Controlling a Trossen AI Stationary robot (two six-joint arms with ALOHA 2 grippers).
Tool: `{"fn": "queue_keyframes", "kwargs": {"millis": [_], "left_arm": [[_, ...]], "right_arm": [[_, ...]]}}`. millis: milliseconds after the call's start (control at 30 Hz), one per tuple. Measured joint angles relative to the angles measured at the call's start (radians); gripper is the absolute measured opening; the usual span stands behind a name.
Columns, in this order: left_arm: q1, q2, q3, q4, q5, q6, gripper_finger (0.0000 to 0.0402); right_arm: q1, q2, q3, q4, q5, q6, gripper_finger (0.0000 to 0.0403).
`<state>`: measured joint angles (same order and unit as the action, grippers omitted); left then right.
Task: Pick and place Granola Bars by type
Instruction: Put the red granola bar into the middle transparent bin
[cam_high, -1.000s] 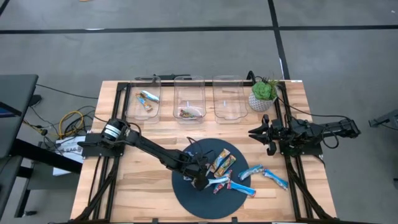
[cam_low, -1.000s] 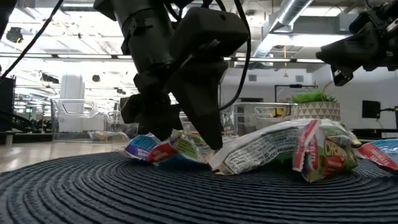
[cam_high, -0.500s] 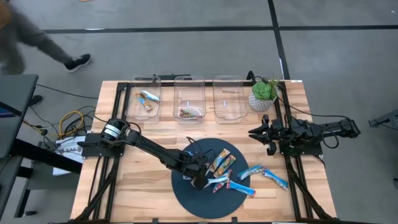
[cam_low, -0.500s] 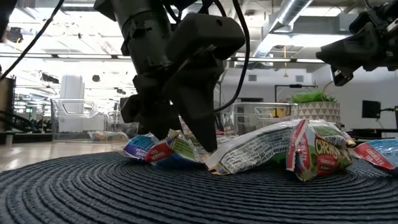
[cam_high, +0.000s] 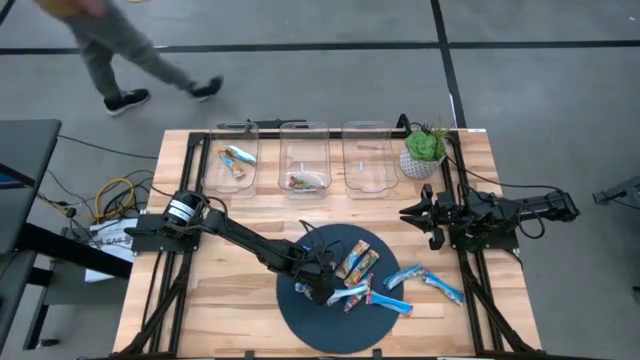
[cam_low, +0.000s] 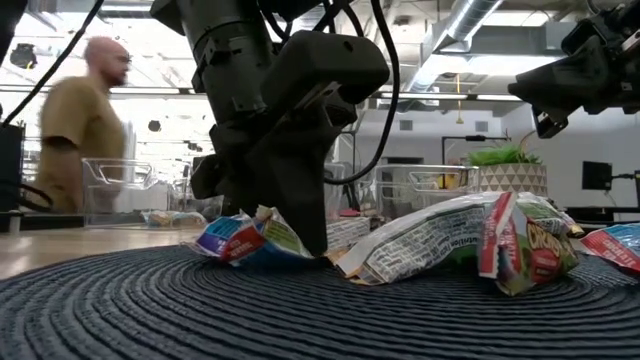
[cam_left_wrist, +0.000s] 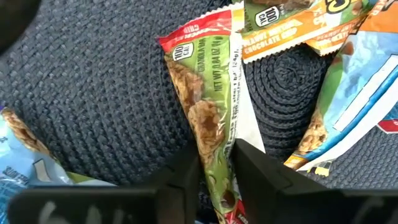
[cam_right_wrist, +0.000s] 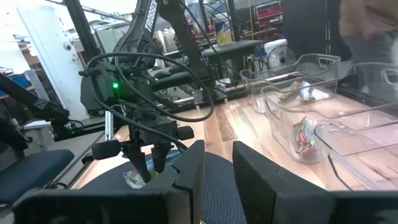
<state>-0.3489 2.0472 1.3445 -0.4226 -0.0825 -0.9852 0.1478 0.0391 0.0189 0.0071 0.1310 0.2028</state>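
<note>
Several granola bars lie flat on a dark round woven mat (cam_high: 330, 325): orange and multicoloured ones (cam_high: 355, 263) and blue ones (cam_high: 402, 277) toward its right. My left gripper (cam_high: 318, 287) is down on the mat, shut on a green-and-red bar (cam_left_wrist: 208, 106); it also shows in the low view (cam_low: 300, 240). My right gripper (cam_high: 420, 214) is open and empty, held above the table's right side, away from the bars. My left gripper pinches the green-and-red bar across its two long edges (cam_left_wrist: 214, 146) between its two fingers, toward one end of the bar. The fingers (cam_low: 295, 215) point down from above and lie across the bar. The wrapper is squeezed narrow there, and the bar lies on the mat.
Three clear bins stand in a row at the far edge: the left bin (cam_high: 238, 172) holds a blue bar, the middle bin (cam_high: 305, 165) a multicoloured one, beside the right bin (cam_high: 368, 160). A potted plant (cam_high: 422, 150) stands at the far right. A person (cam_high: 110, 50) walks beyond the table.
My left gripper has shut its fingers on the green-and-red bar while staying down on the mat. The white-backed bar beside it has shifted a little on the mat. A person has walked into view beyond the table's far edge.
</note>
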Motion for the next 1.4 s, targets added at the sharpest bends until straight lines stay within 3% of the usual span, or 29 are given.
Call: {"fn": "queue_keyframes", "kwargs": {"millis": [467,800,1167,1400], "left_arm": [[0.021,0.002,0.073,0.029,0.055,0.055,0.0033],[0.053,0.002,0.220,0.095,0.051,0.092,0.0032],[0.112,0.000,0.490,0.103,0.024,0.232,0.0032],[0.127,-0.002,0.510,0.081,0.003,0.257,0.0032]], "right_arm": [[0.000,0.000,0.000,0.000,0.000,0.000,0.0077],[0.000,0.000,0.000,0.000,0.000,0.000,0.0077],[0.000,0.000,0.000,0.000,0.000,0.000,0.0077],[0.000,0.000,0.000,0.000,0.000,0.000,0.0077]]}}
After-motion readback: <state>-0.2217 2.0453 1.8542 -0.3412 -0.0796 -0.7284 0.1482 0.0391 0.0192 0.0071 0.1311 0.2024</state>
